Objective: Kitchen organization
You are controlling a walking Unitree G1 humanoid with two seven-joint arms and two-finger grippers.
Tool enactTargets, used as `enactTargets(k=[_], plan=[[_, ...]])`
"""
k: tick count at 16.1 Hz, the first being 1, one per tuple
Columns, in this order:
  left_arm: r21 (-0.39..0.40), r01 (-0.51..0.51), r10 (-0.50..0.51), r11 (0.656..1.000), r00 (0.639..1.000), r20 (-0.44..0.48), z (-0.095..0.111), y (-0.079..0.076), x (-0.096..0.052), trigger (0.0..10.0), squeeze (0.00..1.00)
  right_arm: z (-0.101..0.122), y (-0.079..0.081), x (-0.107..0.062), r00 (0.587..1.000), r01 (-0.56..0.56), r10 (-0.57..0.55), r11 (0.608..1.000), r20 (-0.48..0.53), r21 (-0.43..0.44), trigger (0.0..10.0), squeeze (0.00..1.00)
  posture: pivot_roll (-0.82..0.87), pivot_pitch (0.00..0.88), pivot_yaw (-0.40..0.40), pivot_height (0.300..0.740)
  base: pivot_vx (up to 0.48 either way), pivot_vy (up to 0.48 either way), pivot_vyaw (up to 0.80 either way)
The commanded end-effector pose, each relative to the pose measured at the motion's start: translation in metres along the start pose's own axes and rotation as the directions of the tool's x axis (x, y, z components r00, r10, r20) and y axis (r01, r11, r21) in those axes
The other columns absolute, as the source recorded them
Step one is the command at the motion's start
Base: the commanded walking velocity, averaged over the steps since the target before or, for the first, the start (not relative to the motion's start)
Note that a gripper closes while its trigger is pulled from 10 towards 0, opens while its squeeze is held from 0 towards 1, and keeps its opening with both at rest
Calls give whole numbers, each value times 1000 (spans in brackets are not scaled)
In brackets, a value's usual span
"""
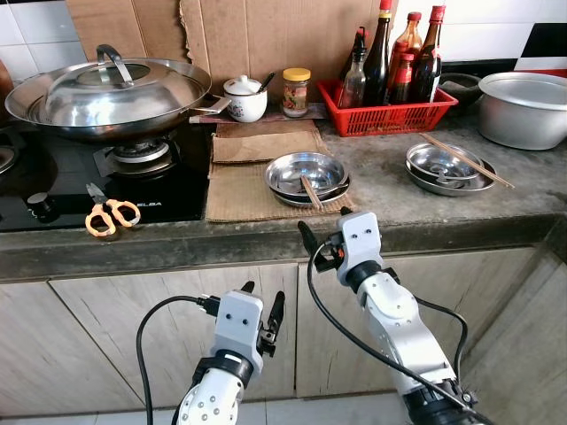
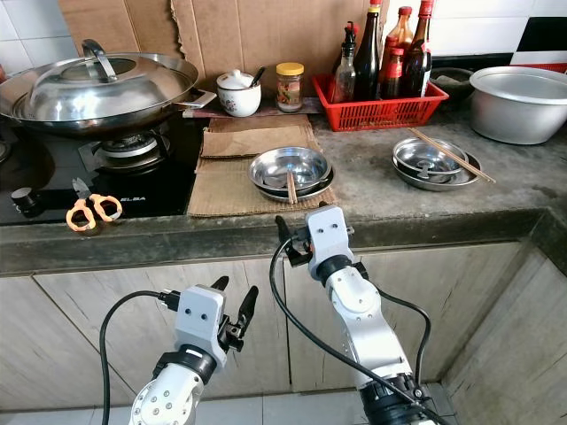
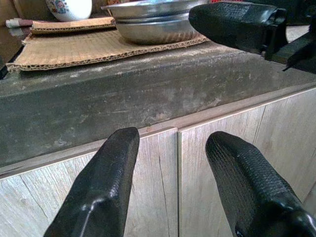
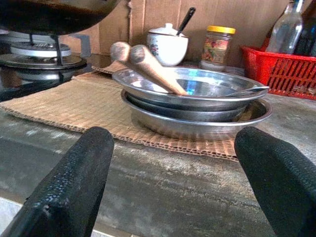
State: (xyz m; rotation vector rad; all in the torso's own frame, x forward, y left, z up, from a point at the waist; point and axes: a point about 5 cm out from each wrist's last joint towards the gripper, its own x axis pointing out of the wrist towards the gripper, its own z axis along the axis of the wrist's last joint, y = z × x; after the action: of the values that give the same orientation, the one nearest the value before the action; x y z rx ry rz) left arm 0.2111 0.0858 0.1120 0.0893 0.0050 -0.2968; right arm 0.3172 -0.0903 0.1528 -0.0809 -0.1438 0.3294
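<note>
Your right gripper (image 1: 324,232) is wide open and empty at the worktop (image 1: 390,190) front edge, so approach the stacked steel plates (image 1: 307,175) level and slowly.

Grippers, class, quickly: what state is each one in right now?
Left gripper: open, holding nothing.
Right gripper: open, holding nothing.
</note>
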Motion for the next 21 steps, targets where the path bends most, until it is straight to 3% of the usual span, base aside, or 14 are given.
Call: enactTargets(k=[1,5,21], plan=[[11,3,-3,1000,1000,25,4,1,-1,10000,0,7,-1,5,999,15,-15,1000,38,-3,10000,0,103,0,-35,740,0,0,0],[13,26,-27,1000,997,68,9,-3,-1,10000,0,13,-2,11,997,18,-19,1000,75,10,10000,0,102,0,-34,740,0,0,0],[4,21,-21,1000,997,68,7,-2,0,10000,0,27,9,29,992,-8,3,999,127,34,10000,0,106,0,-42,740,0,0,0]])
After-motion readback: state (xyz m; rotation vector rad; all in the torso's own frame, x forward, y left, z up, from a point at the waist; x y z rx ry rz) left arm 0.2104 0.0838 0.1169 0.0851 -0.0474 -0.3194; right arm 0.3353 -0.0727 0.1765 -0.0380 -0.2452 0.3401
